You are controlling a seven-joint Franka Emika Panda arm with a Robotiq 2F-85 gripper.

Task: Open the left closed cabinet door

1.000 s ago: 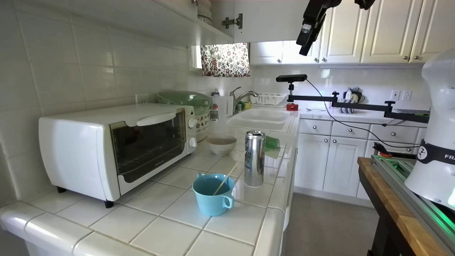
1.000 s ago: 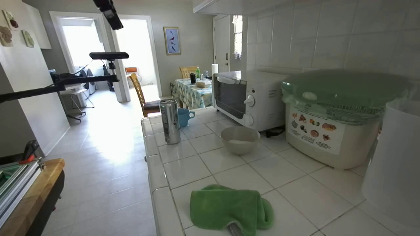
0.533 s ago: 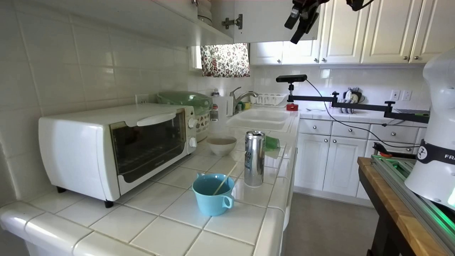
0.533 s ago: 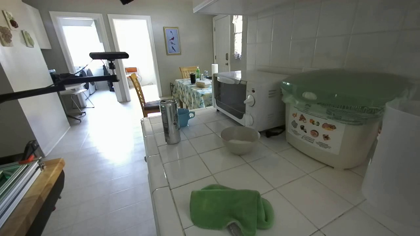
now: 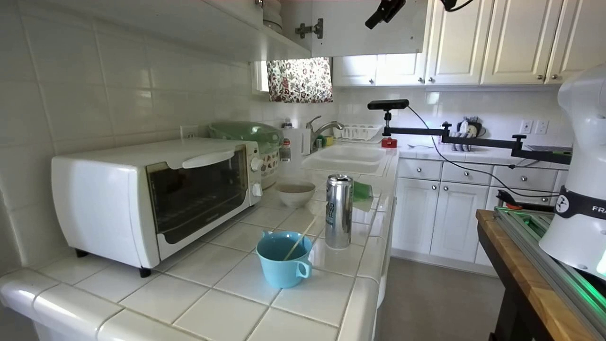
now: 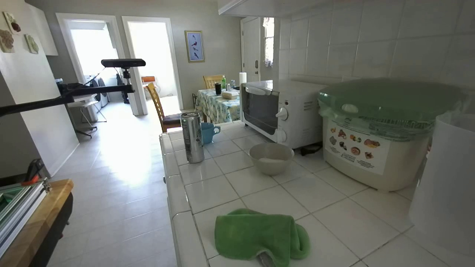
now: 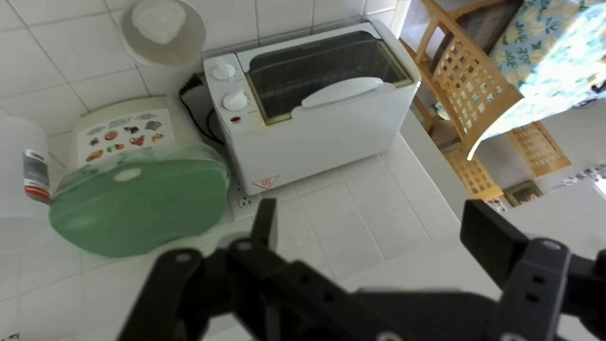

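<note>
The closed cabinet door [image 5: 236, 6] shows only as a low strip at the top of an exterior view, with a small round knob [image 5: 259, 3] at its edge. Right of it, a white cabinet door [image 5: 362, 28] stands open on a metal hinge [image 5: 310, 29]. My gripper [image 5: 381, 16] is in front of this open door, high above the counter, partly cut off by the frame's top. In the wrist view my gripper [image 7: 370, 222] has its fingers wide apart with nothing between them. The closed door's face and knob do not show clearly in the wrist view.
Below are a toaster oven [image 5: 156, 189], silver can [image 5: 339, 213], blue cup [image 5: 284, 260], bowl [image 6: 271, 158], green cloth [image 6: 259, 237] and green-lidded bin [image 6: 371, 141] on the tiled counter [image 5: 227, 308]. A camera on a black arm [image 5: 473, 137] reaches across. Dishes [image 5: 272, 16] stand inside the open cabinet.
My gripper has moved up and to the left across the open door in an exterior view, turning as it goes. It has left through the top of the other exterior view.
</note>
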